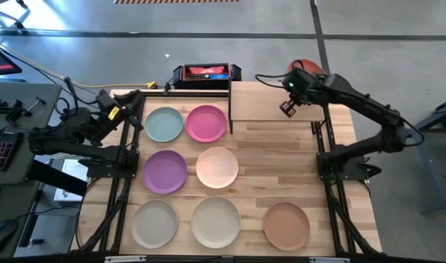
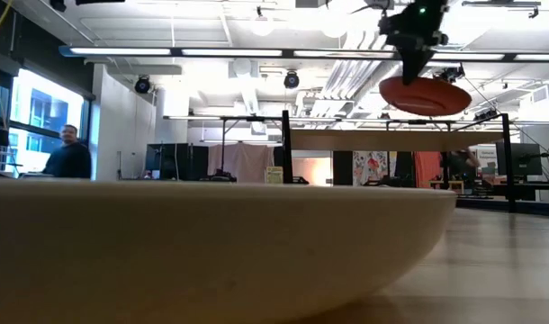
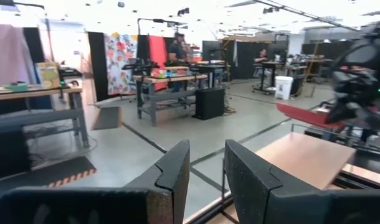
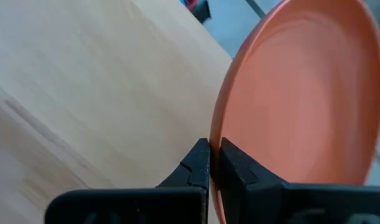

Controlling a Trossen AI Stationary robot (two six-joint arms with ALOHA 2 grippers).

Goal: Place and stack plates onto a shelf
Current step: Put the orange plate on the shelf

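Terracotta plate point(image 4: 302, 106) looks stiff, light, probably slick; right gripper point(image 4: 213, 163) pinches its thin rim above the far shelf point(image 1: 270, 102).

1. I count seven plates lying on the table: teal point(image 1: 164, 123), pink point(image 1: 205, 123), purple point(image 1: 165, 172), peach point(image 1: 217, 167), beige point(image 1: 154, 223), cream point(image 1: 216, 222), tan point(image 1: 286, 226).
2. One orange plate point(image 4: 308, 93) off the table.
3. One shelf point(image 1: 270, 102).
4. Two arms.

The left tool point(image 3: 205, 177), fingers point(image 3: 171, 174) apart, faces the shelf point(image 3: 305, 158); above it the right tool point(image 3: 355, 102) holds a red plate point(image 3: 302, 115).
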